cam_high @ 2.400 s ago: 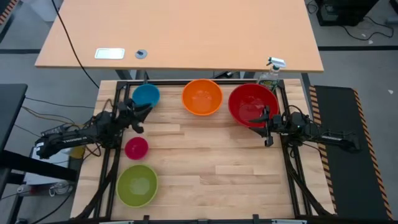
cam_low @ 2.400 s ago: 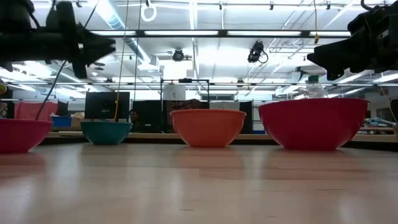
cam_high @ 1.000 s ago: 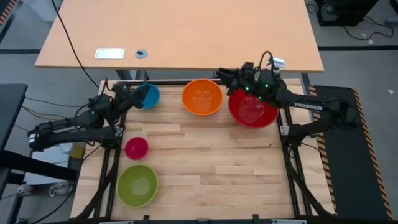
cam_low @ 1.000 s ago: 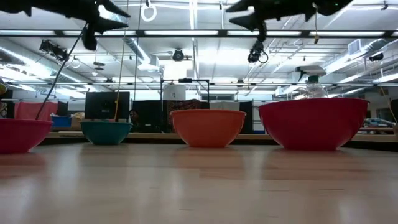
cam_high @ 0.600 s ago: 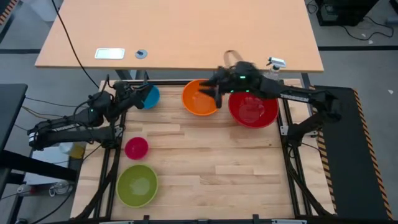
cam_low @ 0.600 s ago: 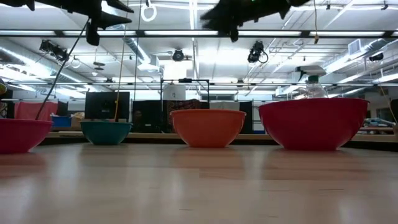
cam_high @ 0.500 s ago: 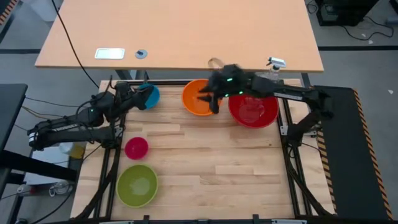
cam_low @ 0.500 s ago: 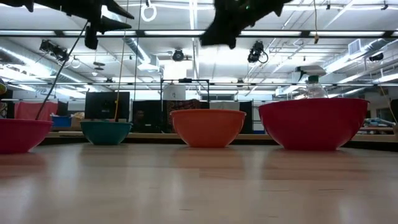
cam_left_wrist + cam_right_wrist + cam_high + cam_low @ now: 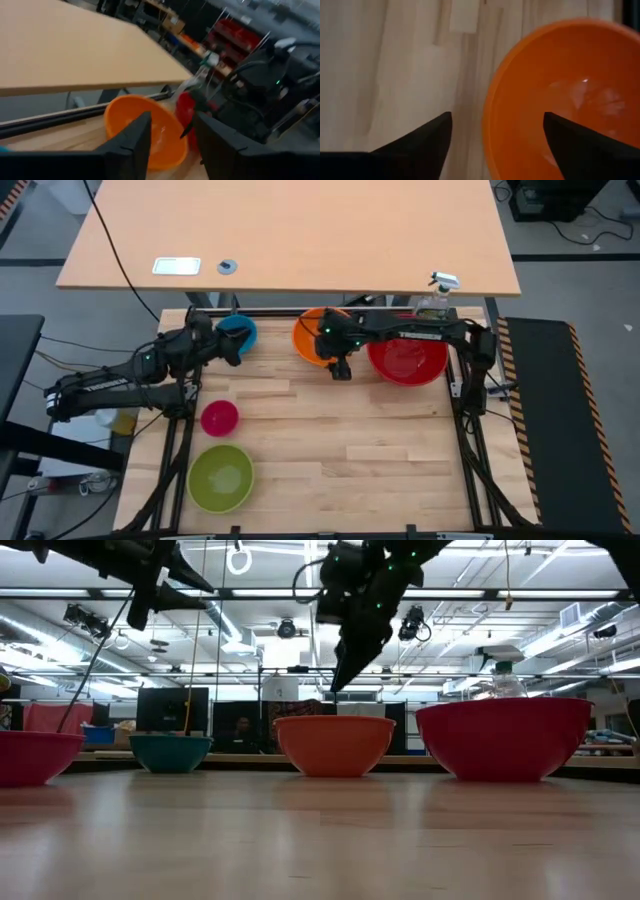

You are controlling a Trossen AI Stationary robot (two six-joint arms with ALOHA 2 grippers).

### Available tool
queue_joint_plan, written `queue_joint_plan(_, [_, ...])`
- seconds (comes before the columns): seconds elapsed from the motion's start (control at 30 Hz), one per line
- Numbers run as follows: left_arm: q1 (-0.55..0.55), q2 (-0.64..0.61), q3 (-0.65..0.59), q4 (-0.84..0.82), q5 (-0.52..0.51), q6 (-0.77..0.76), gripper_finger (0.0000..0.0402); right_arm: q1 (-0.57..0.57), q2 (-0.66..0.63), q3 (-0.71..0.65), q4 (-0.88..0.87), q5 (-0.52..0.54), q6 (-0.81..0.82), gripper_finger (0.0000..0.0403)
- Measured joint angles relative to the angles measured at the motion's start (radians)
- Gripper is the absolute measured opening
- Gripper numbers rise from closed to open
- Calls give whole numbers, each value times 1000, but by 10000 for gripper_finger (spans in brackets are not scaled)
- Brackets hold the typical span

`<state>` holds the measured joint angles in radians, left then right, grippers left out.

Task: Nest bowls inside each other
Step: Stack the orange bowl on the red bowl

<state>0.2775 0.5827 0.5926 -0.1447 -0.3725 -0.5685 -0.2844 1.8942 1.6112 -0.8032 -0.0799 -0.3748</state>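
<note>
Five bowls rest on their bases on the wooden table. The blue bowl (image 9: 241, 330), orange bowl (image 9: 308, 337) and red bowl (image 9: 410, 356) line the far edge. The pink bowl (image 9: 219, 418) and green bowl (image 9: 220, 478) stand at the near left. My right gripper (image 9: 497, 125) hangs open above the orange bowl's near rim (image 9: 488, 115), pointing down, one finger over the table and one over the bowl's hollow, touching nothing. My left gripper (image 9: 229, 347) hovers open beside the blue bowl, high above the table (image 9: 190, 585).
A spray bottle (image 9: 436, 298) stands at the far right corner behind the red bowl. A light wooden desk (image 9: 290, 235) lies beyond the table. Bare planks (image 9: 380, 460) fill the middle and near right of the table.
My right gripper has swung from above the red bowl's near rim toward the table's left, come down and tipped over until it points down at the orange bowl's near rim. The bowls have stayed where they were.
</note>
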Motion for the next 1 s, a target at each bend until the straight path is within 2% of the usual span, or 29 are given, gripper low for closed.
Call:
queue_joint_plan(0.13, [0, 2, 0, -77, 1, 65, 224, 11, 53, 0, -8, 60, -27, 333])
queue_joint_plan(0.3, [0, 7, 0, -104, 11, 180, 263, 16, 115, 0, -3, 113, -45, 305])
queue_joint_plan(0.5, [0, 6, 0, -98, 12, 300, 265, 21, 171, 0, 5, 118, -45, 234])
queue_joint_plan(0.8, [0, 6, 0, -92, 12, 322, 265, 23, 199, -1, 40, 118, -57, 110])
queue_joint_plan(1.0, [0, 6, 0, -78, 12, 321, 265, 40, 193, -1, 32, 128, -140, 48])
